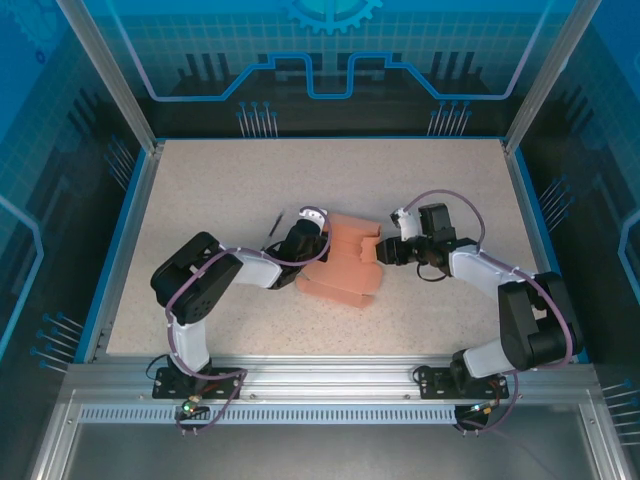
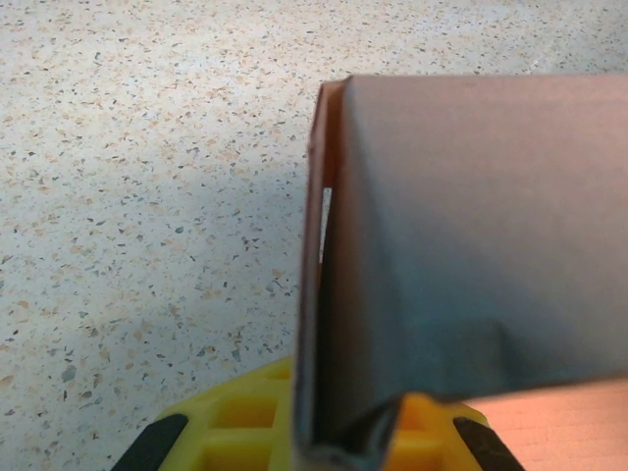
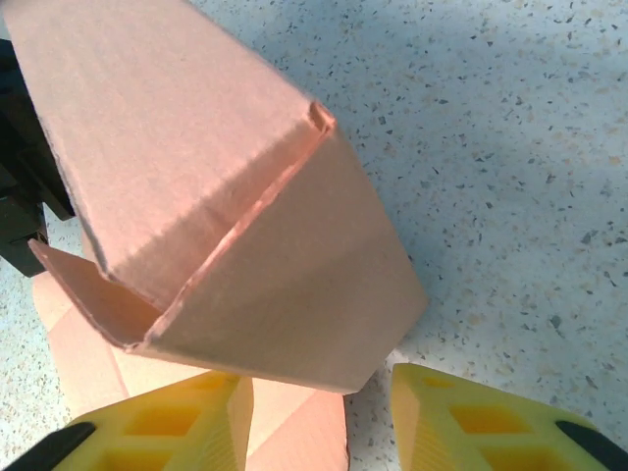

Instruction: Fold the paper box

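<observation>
Paper box (image 1: 345, 265) in grip of left tool (image 1: 321, 243), right tool (image 1: 384, 250) alongside.

A: Entry: paper box (image 1: 341, 262), condition?

B: Salmon-pink thin card, partly folded and not closed. It sits near the middle of the speckled table (image 1: 200, 190), skewed to its edges.

A: Panels?

B: From overhead, the near panel lies low and the far panels stand raised, with a stepped notch at the far right corner. Right wrist view: two panels meet at a creased ridge, making an open-ended sleeve with a flap at its mouth. Left wrist view: one wall is upright and edge-on, with a shaded sheet bent over from it.

A: Marks?

B: A soft dent low on that bent sheet.
</observation>
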`<state>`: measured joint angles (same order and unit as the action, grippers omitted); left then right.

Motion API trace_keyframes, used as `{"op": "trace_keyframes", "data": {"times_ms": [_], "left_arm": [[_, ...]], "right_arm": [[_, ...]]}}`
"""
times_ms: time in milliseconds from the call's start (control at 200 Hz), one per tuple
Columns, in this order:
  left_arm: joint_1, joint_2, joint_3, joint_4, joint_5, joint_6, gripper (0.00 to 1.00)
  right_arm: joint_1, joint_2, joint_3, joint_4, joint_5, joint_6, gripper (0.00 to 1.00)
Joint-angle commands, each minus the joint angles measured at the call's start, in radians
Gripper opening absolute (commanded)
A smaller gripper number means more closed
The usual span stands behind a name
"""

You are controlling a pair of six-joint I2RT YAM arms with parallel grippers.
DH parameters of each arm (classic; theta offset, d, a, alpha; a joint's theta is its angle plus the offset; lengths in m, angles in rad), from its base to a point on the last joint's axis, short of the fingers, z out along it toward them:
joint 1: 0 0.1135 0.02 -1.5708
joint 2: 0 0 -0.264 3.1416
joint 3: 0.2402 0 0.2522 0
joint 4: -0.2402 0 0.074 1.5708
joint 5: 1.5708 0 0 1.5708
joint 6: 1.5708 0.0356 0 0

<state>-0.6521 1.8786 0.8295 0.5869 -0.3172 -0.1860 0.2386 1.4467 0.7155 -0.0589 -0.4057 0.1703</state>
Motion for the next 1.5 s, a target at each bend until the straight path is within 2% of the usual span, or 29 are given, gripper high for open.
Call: {"op": "trace_keyframes", "data": {"times_ms": [0,95,360,790,996,1191,1491], "left_arm": [[-0.008,-0.036,0.023,-0.004,0.035,-0.016,0.0],[-0.009,-0.035,0.022,-0.003,0.041,-0.018,0.0],[-0.009,-0.036,0.022,-0.006,0.049,-0.021,0.0],[-0.009,-0.034,0.025,-0.009,0.056,-0.027,0.0],[-0.008,-0.035,0.025,-0.01,0.056,-0.028,0.0],[-0.01,-0.035,0.024,-0.008,0.059,-0.034,0.0],[-0.01,-0.03,0.024,-0.007,0.059,-0.035,0.0]], "right_arm": [[0.018,0.012,0.032,0.059,-0.027,-0.027,0.43],[0.031,0.024,0.039,0.078,-0.022,-0.023,0.44],[0.083,0.05,0.077,0.076,0.122,-0.013,0.44],[0.251,0.082,0.116,0.006,0.716,0.158,0.32],[0.336,0.106,0.135,-0.034,0.955,0.228,0.3],[0.354,0.15,0.189,-0.128,1.083,0.286,0.28],[0.367,0.221,0.246,-0.201,1.176,0.326,0.25]]}}
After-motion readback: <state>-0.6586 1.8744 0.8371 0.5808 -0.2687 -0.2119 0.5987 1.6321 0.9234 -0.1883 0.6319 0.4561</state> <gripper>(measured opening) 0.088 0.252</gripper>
